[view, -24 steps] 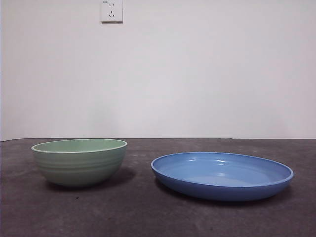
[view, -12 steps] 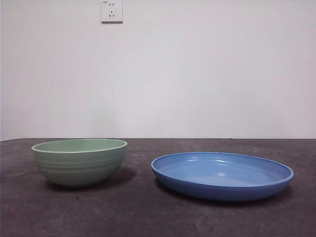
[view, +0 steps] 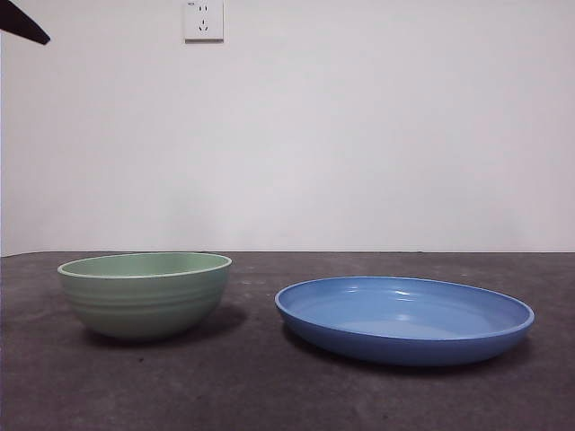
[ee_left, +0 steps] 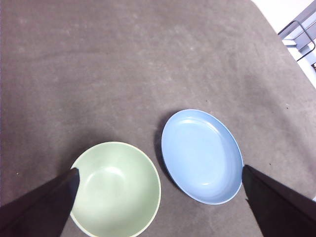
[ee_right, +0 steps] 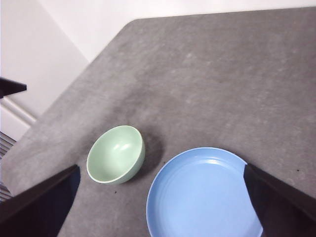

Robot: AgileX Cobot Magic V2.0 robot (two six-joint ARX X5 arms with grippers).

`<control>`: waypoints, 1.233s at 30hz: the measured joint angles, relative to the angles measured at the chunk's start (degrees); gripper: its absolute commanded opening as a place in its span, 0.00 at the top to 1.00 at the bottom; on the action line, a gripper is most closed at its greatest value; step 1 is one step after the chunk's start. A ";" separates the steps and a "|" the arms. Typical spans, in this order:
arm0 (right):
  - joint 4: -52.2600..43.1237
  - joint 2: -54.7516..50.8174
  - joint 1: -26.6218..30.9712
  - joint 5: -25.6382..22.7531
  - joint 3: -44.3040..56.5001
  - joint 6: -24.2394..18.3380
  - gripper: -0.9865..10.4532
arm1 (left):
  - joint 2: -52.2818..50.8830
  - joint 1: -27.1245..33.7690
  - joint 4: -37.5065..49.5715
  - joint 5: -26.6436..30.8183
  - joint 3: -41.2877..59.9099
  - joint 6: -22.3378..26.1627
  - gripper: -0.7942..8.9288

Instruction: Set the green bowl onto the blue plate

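The green bowl stands upright and empty on the dark table, left of the blue plate, with a gap between them. Both lie far below my left gripper, which is open and high over the table; the green bowl sits by one jaw and the blue plate toward the other. My right gripper is also open and high up, looking down on the green bowl and the blue plate. Neither gripper holds or touches anything.
A black arm tip shows at the top left corner of the front view, well above the bowl. A wall socket is on the white wall behind. The table's edge runs beyond the bowl in the right wrist view.
A black arm tip has come into the top left corner of the front view. The bowl and the plate have not moved.
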State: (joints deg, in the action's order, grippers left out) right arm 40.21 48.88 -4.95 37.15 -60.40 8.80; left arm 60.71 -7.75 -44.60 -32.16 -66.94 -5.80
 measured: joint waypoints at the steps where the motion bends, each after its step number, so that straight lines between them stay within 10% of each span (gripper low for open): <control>1: 0.00 0.00 0.00 -0.02 0.00 -0.02 0.32 | 0.35 0.00 0.00 0.00 0.00 0.02 0.37; 15: 0.00 0.02 0.00 0.17 0.00 -0.02 0.32 | 11.96 -0.02 -0.92 14.03 -0.07 3.82 0.37; 37: -0.02 0.00 0.00 0.17 0.00 -0.02 0.32 | 37.20 -3.91 -1.49 14.25 -0.09 4.85 0.45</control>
State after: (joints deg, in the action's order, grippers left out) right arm 40.18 48.88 -4.95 37.32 -60.40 8.78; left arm 97.91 -11.66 -46.09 -17.91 -67.02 -0.95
